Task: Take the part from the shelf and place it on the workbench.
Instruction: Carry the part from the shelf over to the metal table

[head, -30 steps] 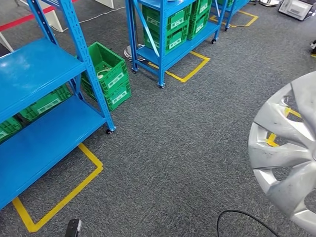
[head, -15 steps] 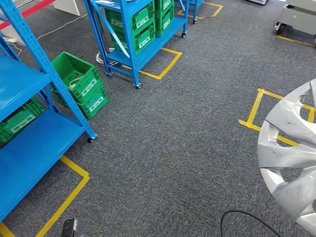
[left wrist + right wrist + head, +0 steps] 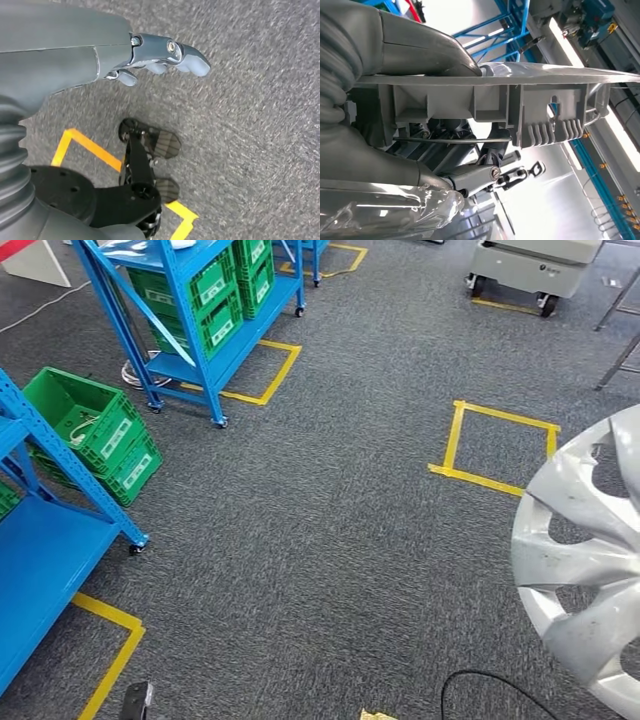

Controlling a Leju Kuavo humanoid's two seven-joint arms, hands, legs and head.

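The part is a silver wheel cover (image 3: 581, 560) with curved spokes, held up at the right edge of the head view, above the grey carpet. In the right wrist view I see it edge-on, with its ribbed grey rim (image 3: 531, 110). My right hand (image 3: 418, 50) grips it, the thumb lying over the outer face and the darker fingers (image 3: 478, 177) underneath. My left hand (image 3: 158, 55) hangs over the carpet with its fingers stretched out, holding nothing.
A blue shelf (image 3: 45, 560) stands at the near left, with green crates (image 3: 98, 430) beside it. Another blue rack (image 3: 204, 310) with crates stands further back. A yellow tape square (image 3: 498, 440) marks the floor ahead, a grey wheeled cart (image 3: 528, 265) is beyond, and a black cable (image 3: 483, 685) lies near.
The whole view has swung to the right: shelves and crates slid left, and the tape square and grey cart came in. The wheel cover stays in my right hand.
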